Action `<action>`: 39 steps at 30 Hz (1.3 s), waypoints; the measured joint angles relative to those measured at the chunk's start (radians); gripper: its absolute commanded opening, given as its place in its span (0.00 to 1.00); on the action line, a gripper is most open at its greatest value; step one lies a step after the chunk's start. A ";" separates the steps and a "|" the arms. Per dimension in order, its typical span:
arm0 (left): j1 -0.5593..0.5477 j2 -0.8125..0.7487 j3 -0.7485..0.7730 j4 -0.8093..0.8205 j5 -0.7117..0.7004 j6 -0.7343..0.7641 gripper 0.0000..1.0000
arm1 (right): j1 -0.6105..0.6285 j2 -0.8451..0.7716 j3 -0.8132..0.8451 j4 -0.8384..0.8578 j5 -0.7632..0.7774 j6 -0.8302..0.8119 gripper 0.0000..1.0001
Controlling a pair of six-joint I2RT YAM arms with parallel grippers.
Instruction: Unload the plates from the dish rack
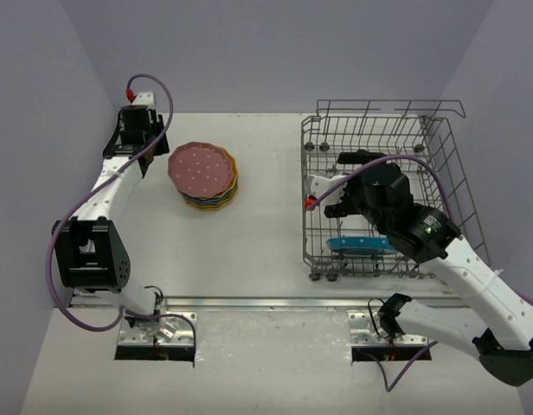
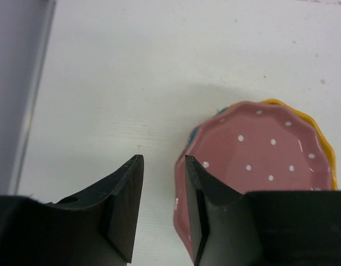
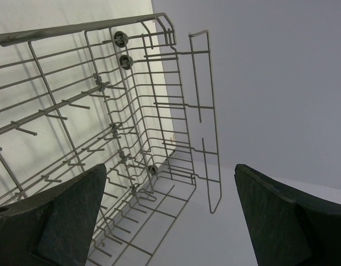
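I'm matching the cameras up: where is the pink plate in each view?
Top external: pink plate left of centre.
Left wrist: lower right.
Right wrist: not in it.
Shared landmark: the yellow plate rim showing beneath it, also in the left wrist view.

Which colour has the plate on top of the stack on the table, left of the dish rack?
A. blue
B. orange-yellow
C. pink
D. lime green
C: the pink plate with white dots lies uppermost on the stack, and orange-yellow and blue rims show beneath it.
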 measured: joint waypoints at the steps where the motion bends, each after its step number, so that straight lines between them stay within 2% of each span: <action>1: 0.000 -0.008 -0.002 0.011 -0.032 0.011 0.32 | -0.001 0.000 0.000 0.000 -0.001 0.000 0.99; 6: 0.000 -0.019 -0.021 0.047 -0.153 0.073 0.31 | -0.006 0.001 0.000 -0.001 -0.001 0.000 0.99; 11: 0.000 0.010 -0.038 0.034 -0.189 0.108 0.30 | -0.014 0.008 0.000 -0.005 -0.004 0.000 0.99; 32: -0.013 0.112 -0.068 -0.034 -0.056 0.097 0.35 | -0.036 0.012 0.000 -0.021 -0.014 0.001 0.99; 36: -0.016 0.112 -0.068 -0.034 -0.054 0.096 0.39 | -0.039 0.012 0.000 -0.026 -0.018 0.003 0.99; 39: -0.016 0.112 -0.068 -0.033 -0.064 0.095 0.52 | -0.041 0.012 0.000 -0.027 -0.019 0.004 0.99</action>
